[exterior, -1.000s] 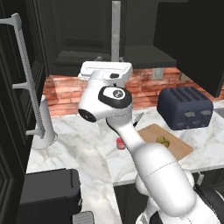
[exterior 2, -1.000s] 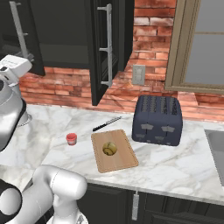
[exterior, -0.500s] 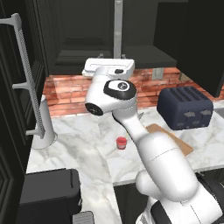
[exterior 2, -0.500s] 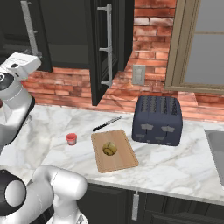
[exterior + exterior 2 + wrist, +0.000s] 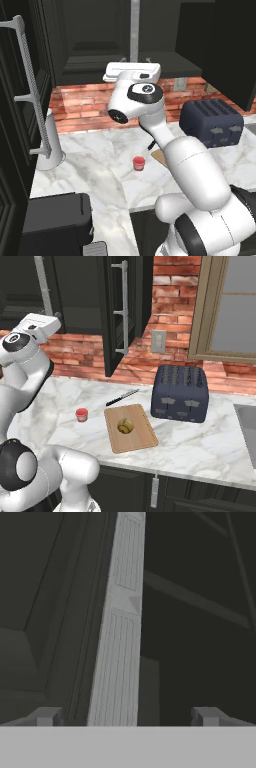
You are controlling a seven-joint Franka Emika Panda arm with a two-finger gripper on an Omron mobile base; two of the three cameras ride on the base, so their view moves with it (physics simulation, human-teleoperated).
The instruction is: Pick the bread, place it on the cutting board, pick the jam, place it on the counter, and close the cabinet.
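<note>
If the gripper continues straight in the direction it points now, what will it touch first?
Probably the long silver bar handle of the black upper cabinet. In the hand view it lies between the fingertips of the open gripper, though depth is unclear.

- No words, brand names, numbers or signs can be read anywhere in these views.
</note>
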